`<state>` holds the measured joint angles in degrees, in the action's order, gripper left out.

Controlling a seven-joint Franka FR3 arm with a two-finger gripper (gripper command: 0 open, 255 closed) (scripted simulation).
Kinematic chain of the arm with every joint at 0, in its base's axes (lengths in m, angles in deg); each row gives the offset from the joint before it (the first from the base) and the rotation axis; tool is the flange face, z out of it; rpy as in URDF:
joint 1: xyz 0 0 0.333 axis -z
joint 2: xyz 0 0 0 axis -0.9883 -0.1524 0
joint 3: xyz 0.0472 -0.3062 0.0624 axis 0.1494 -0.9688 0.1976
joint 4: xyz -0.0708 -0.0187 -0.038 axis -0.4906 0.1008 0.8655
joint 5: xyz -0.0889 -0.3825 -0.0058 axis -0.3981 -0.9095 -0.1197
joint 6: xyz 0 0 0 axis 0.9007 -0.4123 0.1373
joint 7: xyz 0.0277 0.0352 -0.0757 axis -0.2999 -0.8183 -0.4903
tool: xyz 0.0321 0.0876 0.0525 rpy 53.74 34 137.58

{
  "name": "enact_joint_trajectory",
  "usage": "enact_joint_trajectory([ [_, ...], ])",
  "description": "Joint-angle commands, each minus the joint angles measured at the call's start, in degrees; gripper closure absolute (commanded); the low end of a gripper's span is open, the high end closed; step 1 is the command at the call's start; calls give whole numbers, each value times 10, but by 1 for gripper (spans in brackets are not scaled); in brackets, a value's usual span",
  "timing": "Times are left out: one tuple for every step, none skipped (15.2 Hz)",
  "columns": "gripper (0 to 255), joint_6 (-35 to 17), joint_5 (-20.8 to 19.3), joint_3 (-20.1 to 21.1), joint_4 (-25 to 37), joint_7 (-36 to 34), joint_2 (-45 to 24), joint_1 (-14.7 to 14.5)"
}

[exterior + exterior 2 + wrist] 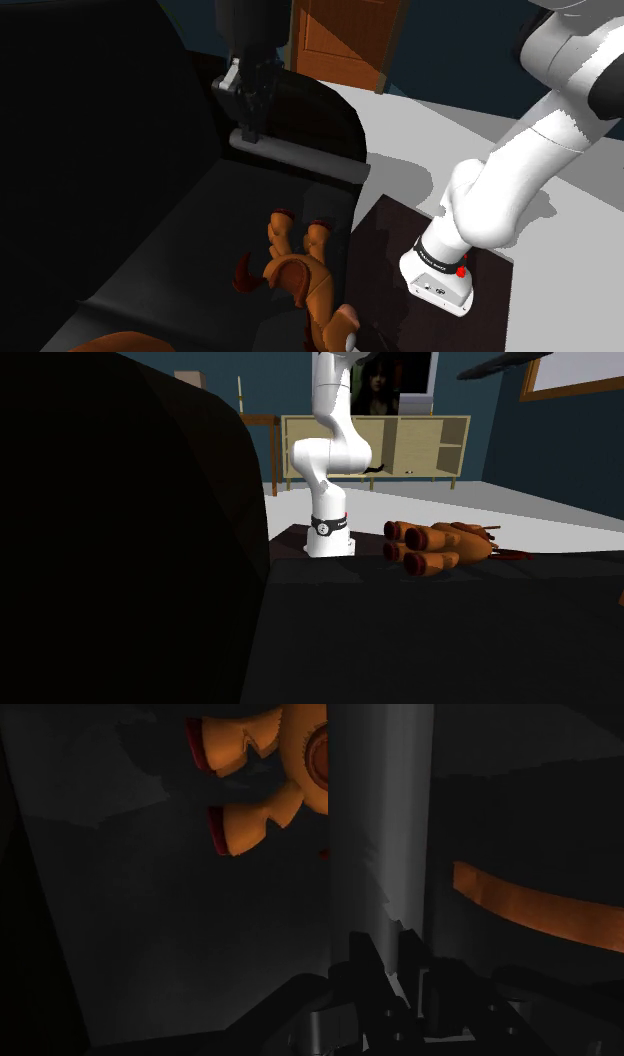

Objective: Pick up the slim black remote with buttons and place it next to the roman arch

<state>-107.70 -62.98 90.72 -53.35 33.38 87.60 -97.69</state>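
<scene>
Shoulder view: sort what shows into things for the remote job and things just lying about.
For the job: slim grey bar-shaped remote; black-and-silver two-finger gripper at its end; orange curved band at the lower edge, possibly the arch.
Lying about: orange-brown stuffed animal with its legs up; brown panelled door.

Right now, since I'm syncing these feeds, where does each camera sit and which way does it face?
Shoulder view: beside and behind the stand, looking down over the dark sofa; the white arm and gripper show.
Second exterior view: low over the sofa seat, facing the arm's base, with a sideboard behind it.
Wrist view: on the hand, looking along the gripper toward the seat.
All three share the orange toy.
</scene>
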Motion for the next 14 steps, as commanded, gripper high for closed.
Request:
enact_joint_trajectory([
  [255, 6, -15, 23, 37, -36, -33, -10],
  [255, 7, -24, 35, 55, -54, -51, -18],
  [255, 10, -35, 47, 75, -73, -70, -26],
  [255, 13, -48, 58, 95, -92, -91, -35],
  [255, 17, -62, 69, 118, -111, -113, -46],
  [255, 23, -77, 79, 142, -131, -137, -58],
  [255, 29, -94, 88, 168, -150, -161, -73],
  [255, 37, -112, 96, 196, -169, -187, -90],
  [255, 47, -131, 102, 227, -187, -214, -110],
  [255, 58, -152, 107, 262, -204, -243, -132],
  [255, 72, -173, 109, 301, -220, -273, -158],
  [255, 86, -193, 109, 339, -232, -301, -184],
  [255, 73, -186, 108, 318, -231, -292, -177],
  [255, 60, -180, 108, 299, -230, -285, -170],
])
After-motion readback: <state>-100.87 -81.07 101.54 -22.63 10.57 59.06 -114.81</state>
